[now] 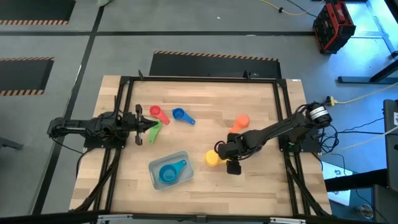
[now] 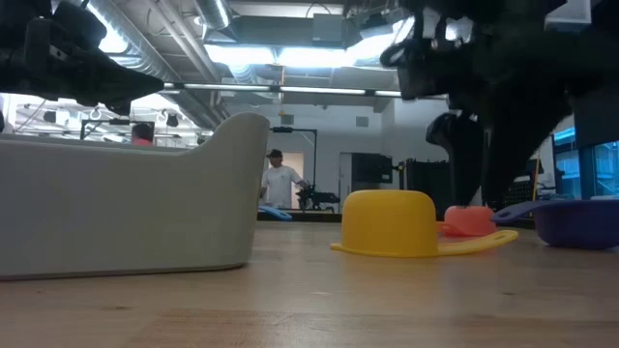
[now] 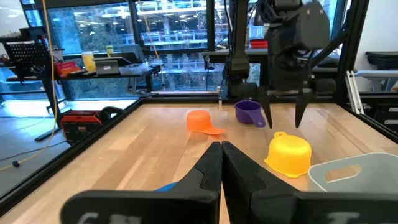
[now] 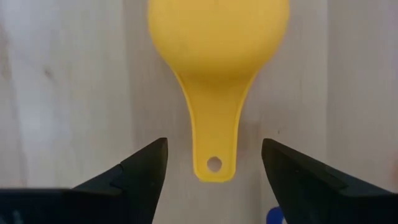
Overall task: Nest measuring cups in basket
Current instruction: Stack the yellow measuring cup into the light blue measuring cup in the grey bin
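Note:
The yellow measuring cup [image 4: 217,37] lies mouth down on the table, with its rim on the wood [image 2: 389,224]. My right gripper [image 4: 213,146] points down over it, open. Its fingers [image 3: 284,118] stand on either side of the cup's handle [image 4: 213,134] without touching it, and their tips hang above the cup. The pale basket [image 1: 180,158] sits near the table's front and holds a teal cup [image 1: 169,173]. Red [image 1: 157,113], blue [image 1: 181,116] and green [image 1: 153,130] cups lie by my left gripper [image 3: 221,165], which rests shut at the table's left.
An orange cup [image 1: 241,121] lies mouth down just beyond the right arm. A purple cup [image 3: 250,112] sits behind the yellow one and is hidden under the arm in the high view. A black frame [image 1: 199,79] rims the table. People stand in the room behind [image 2: 280,179].

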Tool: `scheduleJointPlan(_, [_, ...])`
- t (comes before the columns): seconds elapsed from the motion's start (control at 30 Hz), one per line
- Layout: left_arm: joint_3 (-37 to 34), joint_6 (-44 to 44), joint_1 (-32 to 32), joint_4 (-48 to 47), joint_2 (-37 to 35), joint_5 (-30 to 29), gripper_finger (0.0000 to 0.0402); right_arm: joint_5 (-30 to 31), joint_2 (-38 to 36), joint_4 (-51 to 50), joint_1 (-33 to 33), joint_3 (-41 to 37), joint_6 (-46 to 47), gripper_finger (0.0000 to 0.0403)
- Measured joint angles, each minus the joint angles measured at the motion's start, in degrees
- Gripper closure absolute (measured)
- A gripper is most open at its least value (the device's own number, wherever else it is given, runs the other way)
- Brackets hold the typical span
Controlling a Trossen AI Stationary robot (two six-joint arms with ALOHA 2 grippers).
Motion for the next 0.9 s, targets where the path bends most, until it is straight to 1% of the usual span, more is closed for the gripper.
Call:
scheduleJointPlan(0.23, [0.02,0.00,-0.01,0.00,0.00,0.00,0.0401,0.00,4.32,-0.03,0.00,0.00,0.02,0.0137])
scheduleJointPlan(0.6, [0.02,0.00,-0.01,0.01,-0.01,-0.20,0.0401,-0.02,6.55,0.61,0.00,0.00,0.02,0.0138])
scheduleJointPlan(0.9, [0.01,0.00,-0.01,0.02,-0.02,-0.24,0.0401,0.39,7.97,0.35,0.00,0.24,0.03,0.0171])
